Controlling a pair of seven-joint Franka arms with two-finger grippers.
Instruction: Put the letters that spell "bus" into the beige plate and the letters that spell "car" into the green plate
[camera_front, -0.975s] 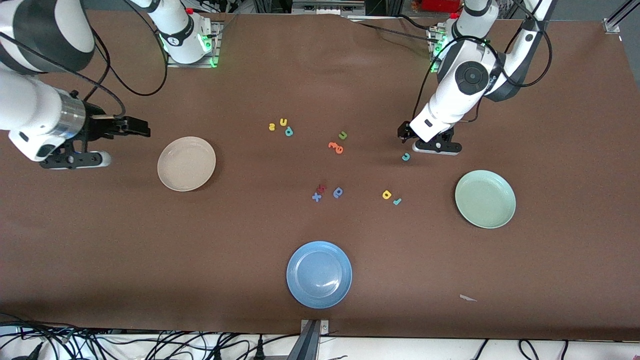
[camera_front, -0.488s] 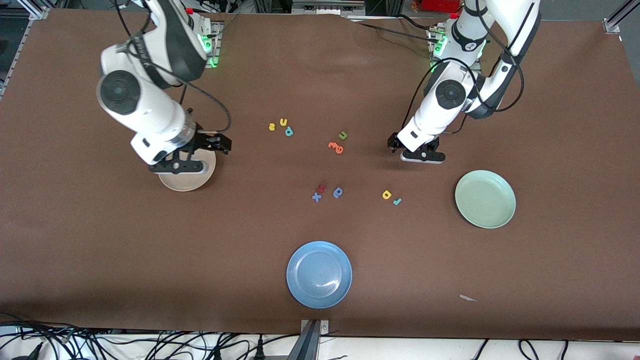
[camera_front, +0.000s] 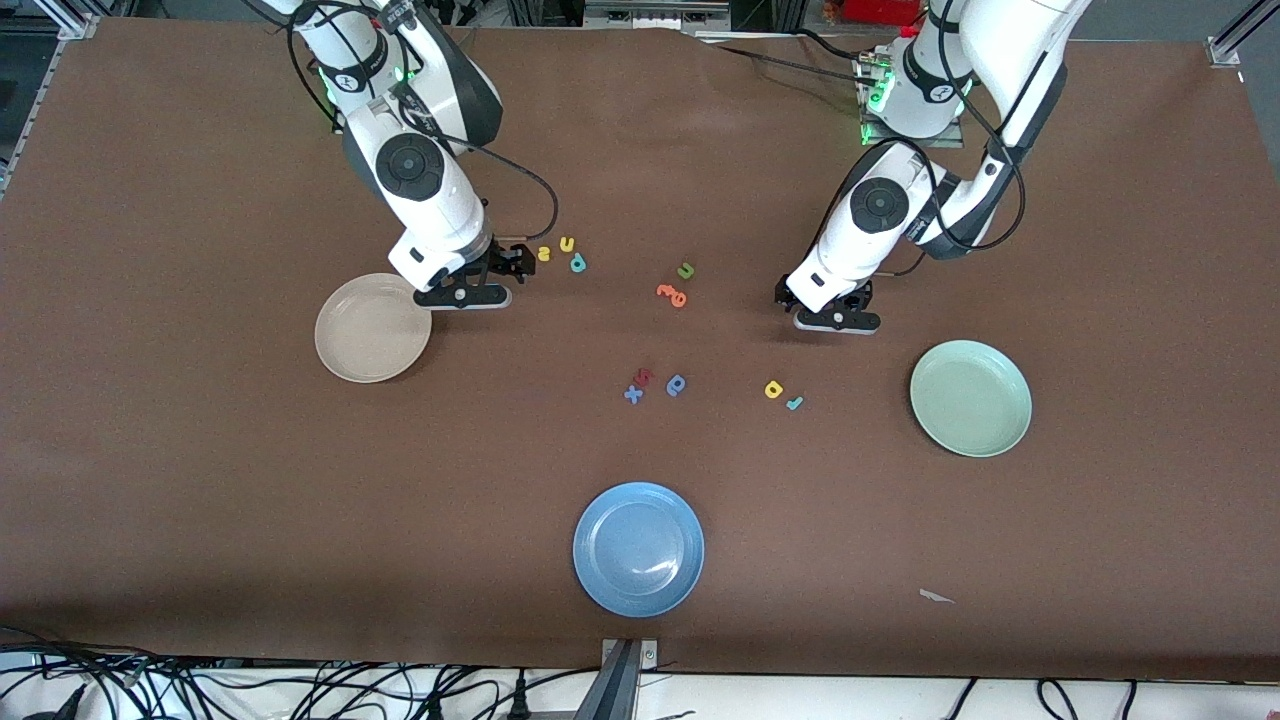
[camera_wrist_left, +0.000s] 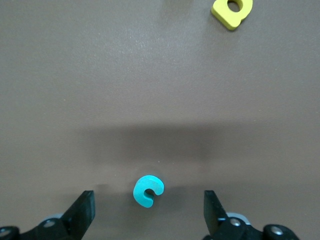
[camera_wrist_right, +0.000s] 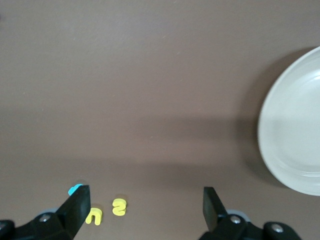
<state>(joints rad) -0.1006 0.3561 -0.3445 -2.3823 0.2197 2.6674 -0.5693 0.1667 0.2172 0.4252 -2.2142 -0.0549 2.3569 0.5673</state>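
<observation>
The teal c (camera_wrist_left: 148, 190) lies flat on the brown table between the open fingers of my left gripper (camera_wrist_left: 149, 210), which touch nothing. In the front view that gripper (camera_front: 815, 310) hides the c. The yellow a (camera_front: 773, 389) and teal r (camera_front: 795, 403) lie nearer the front camera, and the green plate (camera_front: 970, 397) stands toward the left arm's end. My right gripper (camera_front: 510, 268) is open and empty between the beige plate (camera_front: 372, 327) and the yellow s (camera_front: 544, 254), yellow u (camera_front: 567, 243) and teal b (camera_front: 578, 264). In the right wrist view, one finger partly covers the b (camera_wrist_right: 75, 189).
A green u (camera_front: 686, 270) and orange letters (camera_front: 672, 294) lie mid-table. A red letter (camera_front: 645, 376), a blue x (camera_front: 633, 394) and another blue letter (camera_front: 677, 384) lie nearer the front camera. A blue plate (camera_front: 638, 548) sits near the front edge, and a paper scrap (camera_front: 935, 596) lies beside it.
My right arm swung in from its end of the table, over the beige plate, to just beside the s, u and b. My left gripper came down over the teal c.
</observation>
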